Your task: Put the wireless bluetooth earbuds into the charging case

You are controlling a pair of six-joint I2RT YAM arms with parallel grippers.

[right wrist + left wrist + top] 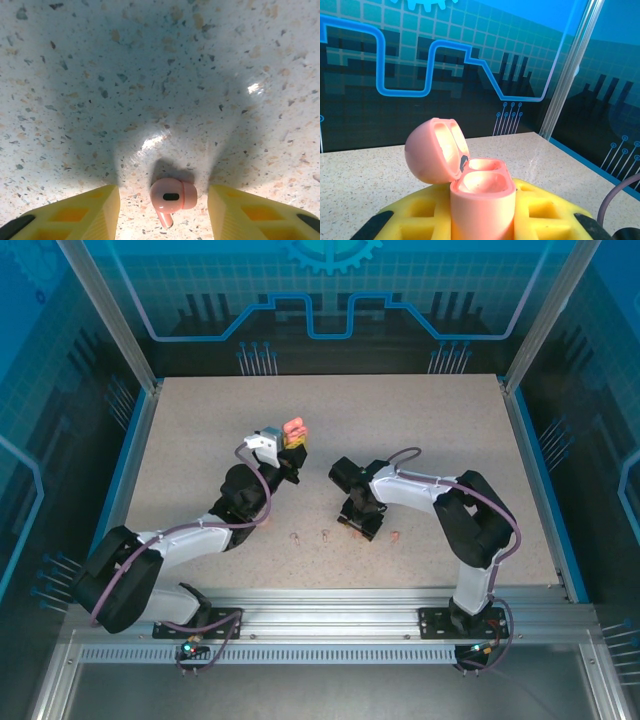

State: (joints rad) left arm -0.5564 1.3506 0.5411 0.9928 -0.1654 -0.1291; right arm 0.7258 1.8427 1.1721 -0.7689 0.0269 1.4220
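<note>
Clamping glossy pink case (481,197), left end effector (291,443), right end effector (164,207) spread astride smooth earbud (173,195)

Speckled table (400,440): tiny earbuds (295,536) in row nr front edge.

your charging case (482,200) is salmon-pink and stands upright, clamped in the left claw (292,443). its lid is swung open to the left and both wells look empty. 1 pink earbud (172,196) with a dark oval slot lies flat on the bench (200,430), between the spread fingers of the right claw (164,210), touching neither. 3 more tiny pinkish pieces lie in a row near the front edge: left piece (295,537), middle piece (326,534), right piece (396,535).
</note>
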